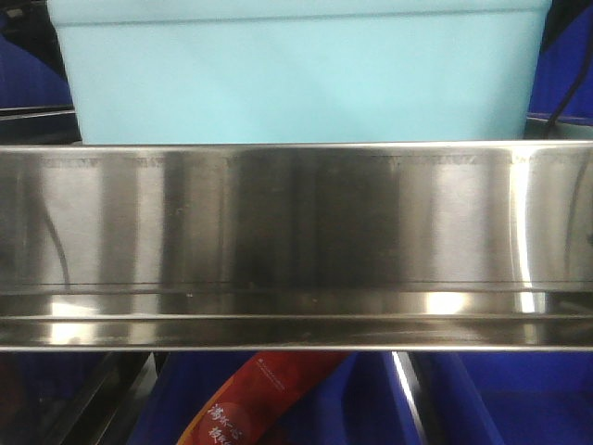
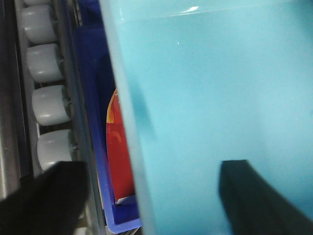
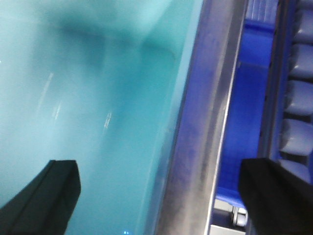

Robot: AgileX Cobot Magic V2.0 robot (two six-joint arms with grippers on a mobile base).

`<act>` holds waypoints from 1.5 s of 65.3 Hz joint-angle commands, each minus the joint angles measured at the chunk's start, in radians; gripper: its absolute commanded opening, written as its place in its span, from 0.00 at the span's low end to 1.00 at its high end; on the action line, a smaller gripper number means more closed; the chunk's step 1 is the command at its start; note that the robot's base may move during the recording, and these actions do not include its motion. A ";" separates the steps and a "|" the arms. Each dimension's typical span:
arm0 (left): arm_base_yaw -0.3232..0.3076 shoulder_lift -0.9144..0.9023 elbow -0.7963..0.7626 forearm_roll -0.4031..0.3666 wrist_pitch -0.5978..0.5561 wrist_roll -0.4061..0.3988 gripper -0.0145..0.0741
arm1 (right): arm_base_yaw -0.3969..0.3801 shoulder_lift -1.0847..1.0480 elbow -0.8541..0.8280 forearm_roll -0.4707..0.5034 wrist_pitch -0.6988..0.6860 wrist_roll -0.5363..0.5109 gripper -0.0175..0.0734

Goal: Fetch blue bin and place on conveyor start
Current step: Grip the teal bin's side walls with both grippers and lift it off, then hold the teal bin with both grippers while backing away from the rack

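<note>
- The left gripper is open wide and holds nothing.
- One black finger is outside the blue bin, and the other is inside it. The bin's side wall runs up between them.
- Past the outside finger are white rollers. Between that finger and the wall is a dark blue bin with a red packet.
- The right gripper is open wide too. The bin wall and a shiny grey strip are between its fingers.
- From the front, the blue bin sits just behind the steel rail.
</note>
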 commanded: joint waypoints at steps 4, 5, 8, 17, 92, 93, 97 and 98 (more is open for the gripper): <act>0.005 -0.007 -0.009 -0.010 0.000 -0.008 0.39 | 0.001 0.012 -0.011 -0.003 -0.003 0.000 0.53; 0.005 -0.007 -0.009 -0.010 0.000 -0.008 0.34 | 0.001 0.013 -0.011 -0.003 -0.003 0.000 0.50; 0.005 -0.007 -0.009 -0.010 0.000 -0.008 0.24 | 0.001 0.013 -0.011 -0.003 -0.003 0.000 0.38; 0.005 -0.007 -0.009 -0.010 -0.002 -0.008 0.04 | 0.001 0.013 -0.011 -0.003 -0.005 0.000 0.04; 0.003 -0.378 -0.009 -0.017 0.054 -0.008 0.04 | 0.038 -0.358 -0.011 -0.009 0.048 0.000 0.03; 0.003 -0.378 -0.009 -0.017 0.054 -0.008 0.04 | 0.038 -0.358 -0.011 -0.009 0.045 0.000 0.03; 0.003 -0.379 -0.009 -0.015 0.050 -0.008 0.04 | 0.038 -0.358 -0.011 -0.009 0.041 0.000 0.03; 0.003 -0.379 -0.009 -0.015 0.050 -0.008 0.04 | 0.038 -0.358 -0.011 -0.009 0.038 0.000 0.03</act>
